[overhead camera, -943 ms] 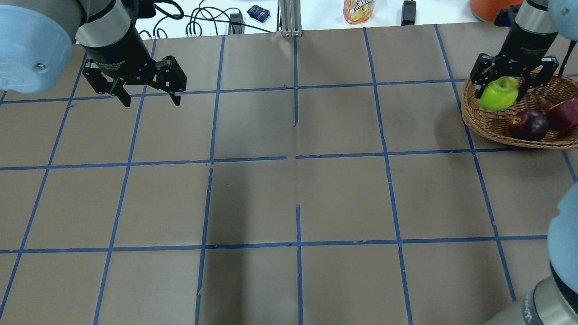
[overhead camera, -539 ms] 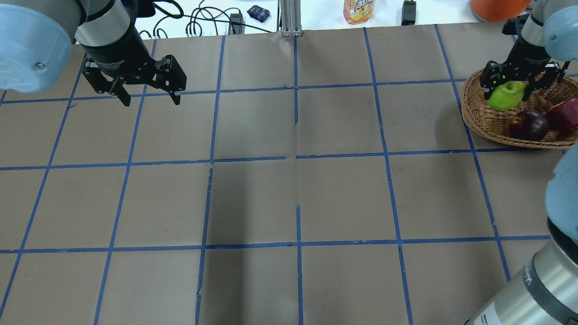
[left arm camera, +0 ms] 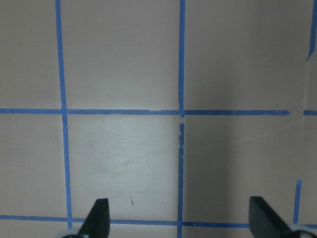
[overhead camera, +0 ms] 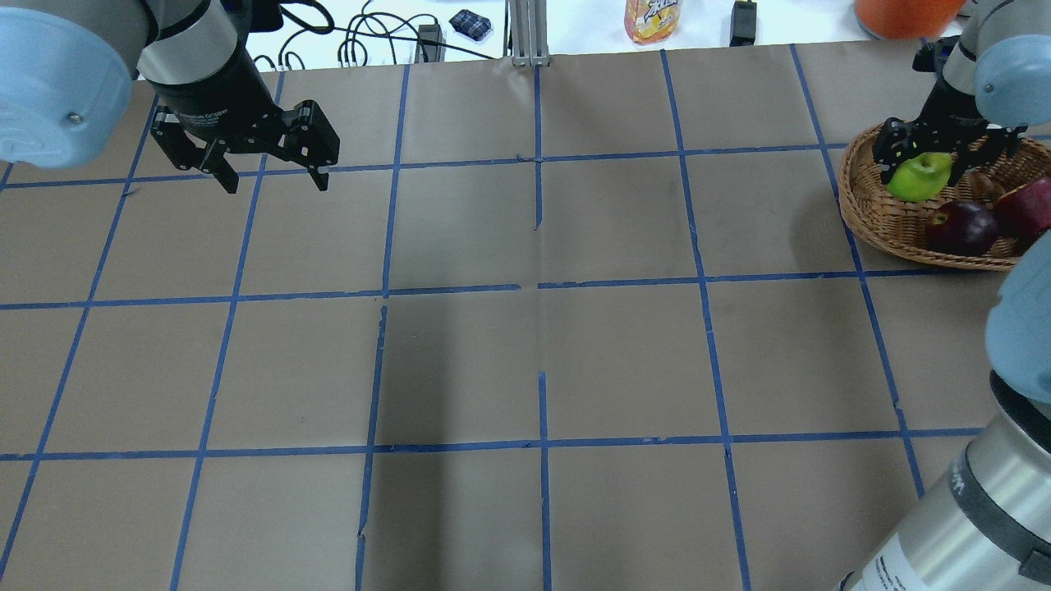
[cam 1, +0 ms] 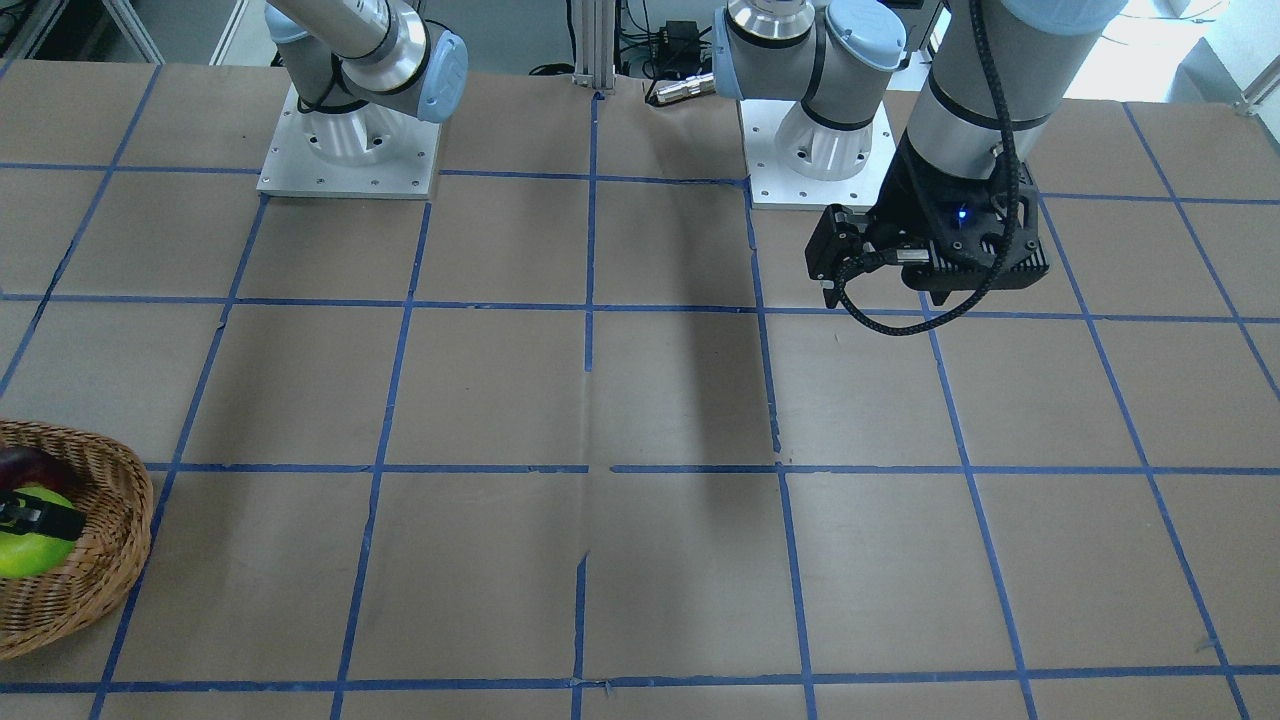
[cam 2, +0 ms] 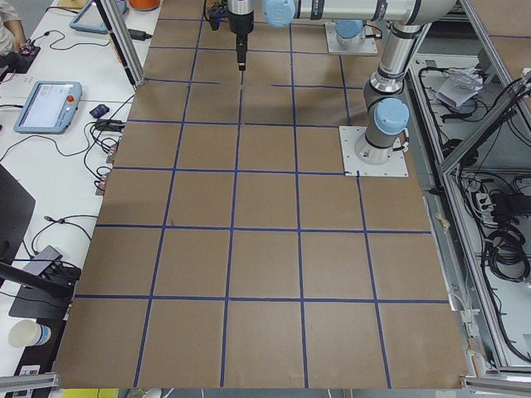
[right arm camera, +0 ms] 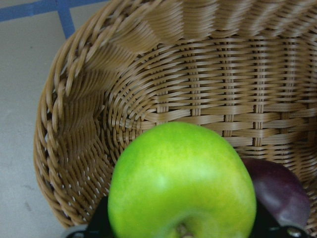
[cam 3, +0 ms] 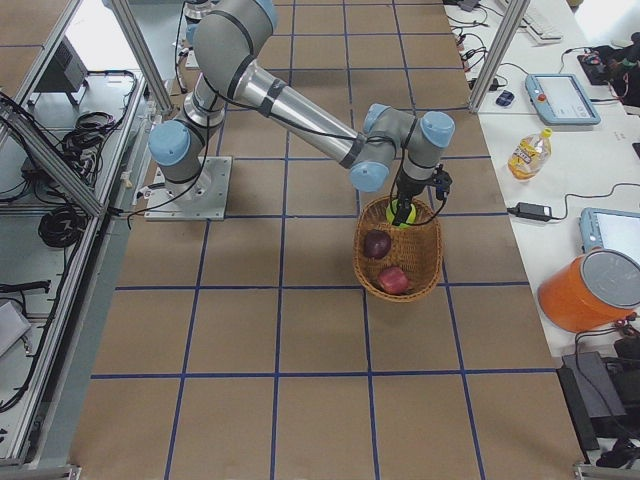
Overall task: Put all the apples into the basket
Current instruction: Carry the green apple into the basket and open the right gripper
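The wicker basket (overhead camera: pixel 870 222) sits at the far right of the table; it also shows in the front-facing view (cam 1: pixel 100 580), the right side view (cam 3: pixel 420 275) and the right wrist view (right arm camera: pixel 99 114). My right gripper (overhead camera: pixel 932 168) is opening around the yellow-green apple (overhead camera: pixel 918 176) low inside the basket (right arm camera: pixel 181 183). The maroon apple (overhead camera: pixel 961 227) and the red apple (overhead camera: pixel 1030 207) lie in the basket beside it. My left gripper (overhead camera: pixel 271 176) is open and empty above the table's far left; its fingertips (left arm camera: pixel 96 218) show over bare paper.
Brown paper with a blue tape grid (overhead camera: pixel 538 287) covers the table. Beyond the far edge lie cables (overhead camera: pixel 369 37), a drink bottle (overhead camera: pixel 653 18) and an orange object (overhead camera: pixel 903 12). Both arm bases (cam 1: pixel 350 150) stand at the robot's side.
My right gripper has carried the green apple down and further into the basket. The left arm has not moved.
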Tool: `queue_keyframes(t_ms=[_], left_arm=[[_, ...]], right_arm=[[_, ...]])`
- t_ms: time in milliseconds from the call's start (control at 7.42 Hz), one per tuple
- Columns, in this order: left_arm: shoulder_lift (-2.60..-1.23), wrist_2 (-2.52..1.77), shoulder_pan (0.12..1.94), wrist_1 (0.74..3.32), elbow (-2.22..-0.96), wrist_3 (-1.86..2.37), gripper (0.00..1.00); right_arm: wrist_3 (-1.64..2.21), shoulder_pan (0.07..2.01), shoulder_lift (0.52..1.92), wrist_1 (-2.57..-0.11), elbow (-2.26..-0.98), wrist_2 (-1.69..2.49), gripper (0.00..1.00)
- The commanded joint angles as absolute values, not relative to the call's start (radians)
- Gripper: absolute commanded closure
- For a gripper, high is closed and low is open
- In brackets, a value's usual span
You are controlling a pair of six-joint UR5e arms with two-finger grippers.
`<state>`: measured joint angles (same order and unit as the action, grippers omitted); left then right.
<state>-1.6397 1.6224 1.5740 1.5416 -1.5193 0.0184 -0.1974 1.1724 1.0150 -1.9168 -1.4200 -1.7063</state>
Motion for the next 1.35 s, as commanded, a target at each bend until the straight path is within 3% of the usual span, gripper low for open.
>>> queue_keyframes(t_ms=[0,404,808,1212], left_arm=[[-1.638,1.623,1.574,1.542,-1.519,0.018,0.0],[-1.635,1.624,1.575,1.54,-1.513,0.018,0.0],[-1.634,1.624,1.575,1.54,-1.514,0.018,0.0],[-1.631,1.624,1.575,1.54,-1.514,0.018,0.0]], right_arm=[[-0.196,1.172,1.015,-1.911,-1.42,-1.703,0.0],[-0.195,1.178,1.118,-1.716,-1.402,-1.701,0.0],[-0.131,1.225,1.334,-1.45,-1.416,-1.57,0.0],[0.166,1.417,1.469,-1.433,-1.44,-1.544,0.0]])
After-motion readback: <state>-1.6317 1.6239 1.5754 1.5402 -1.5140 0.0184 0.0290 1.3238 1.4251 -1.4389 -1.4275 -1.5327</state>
